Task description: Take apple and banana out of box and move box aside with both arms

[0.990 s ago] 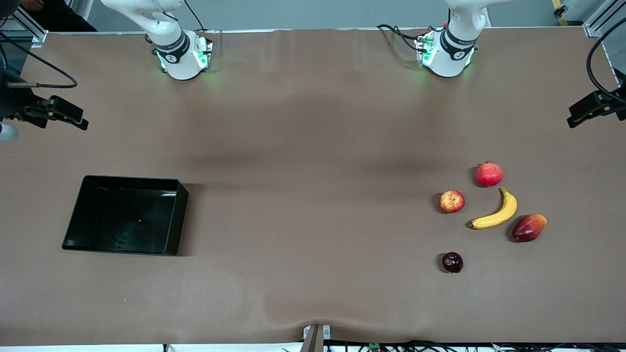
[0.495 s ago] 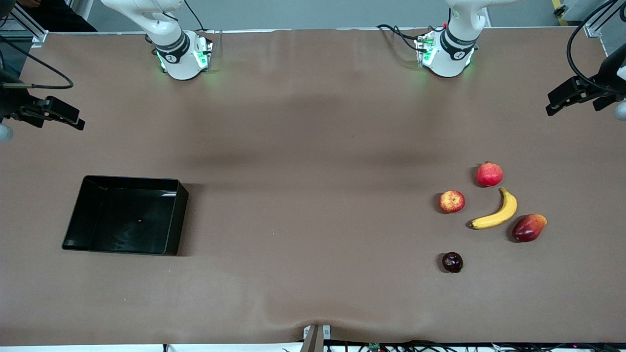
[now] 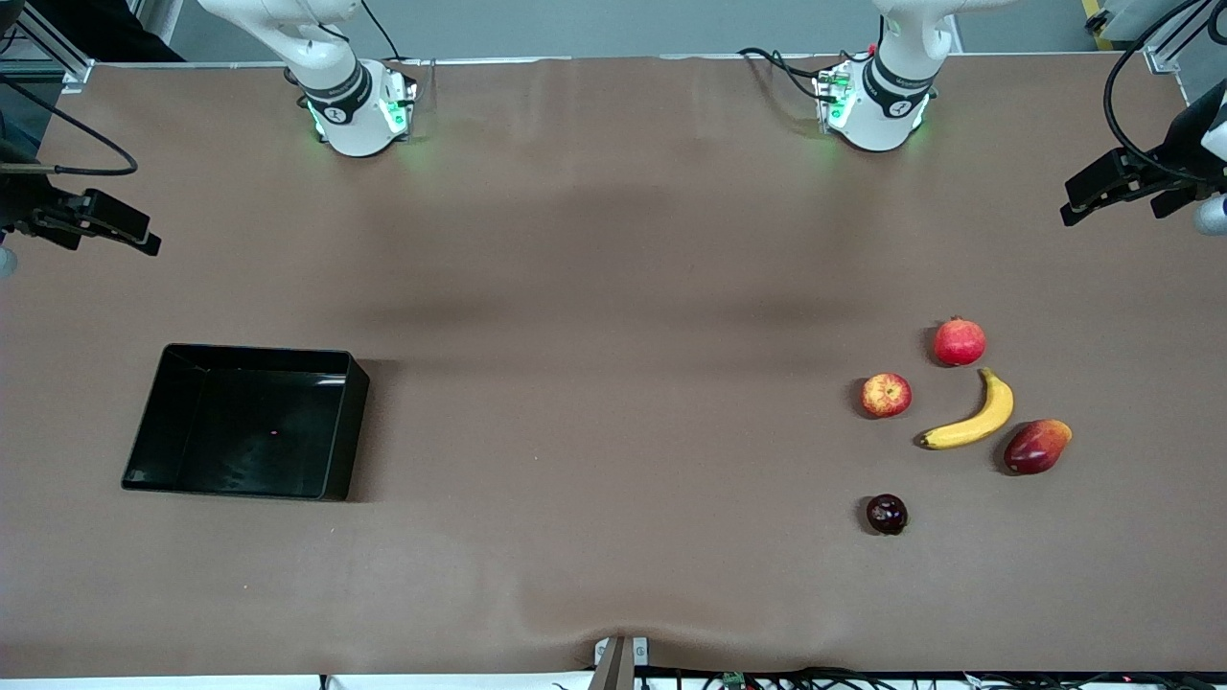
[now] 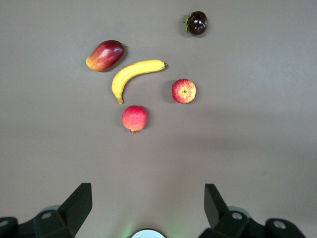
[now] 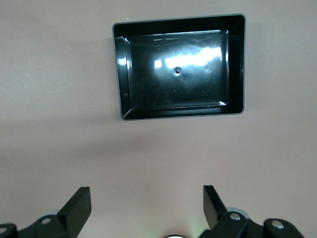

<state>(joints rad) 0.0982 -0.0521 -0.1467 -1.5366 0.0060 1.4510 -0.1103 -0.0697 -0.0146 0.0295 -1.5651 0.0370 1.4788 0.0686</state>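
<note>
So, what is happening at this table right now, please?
Nothing is held. The box sits empty toward the right arm's end. The apple and banana lie on the table toward the left arm's end, with three other fruits around them. The left gripper and right gripper are open, raised over the table's two ends.

The box [image 3: 335, 422], a shallow glossy black tray with upright walls, sits empty on the desk toward the right arm's end. The apple [image 3: 886, 395], round and red mottled with yellow, lies well apart from it toward the left arm's end. Just beside the apple lies the banana [image 3: 973, 418], long, curved and yellow with dark tips, flat on the desk.
</note>
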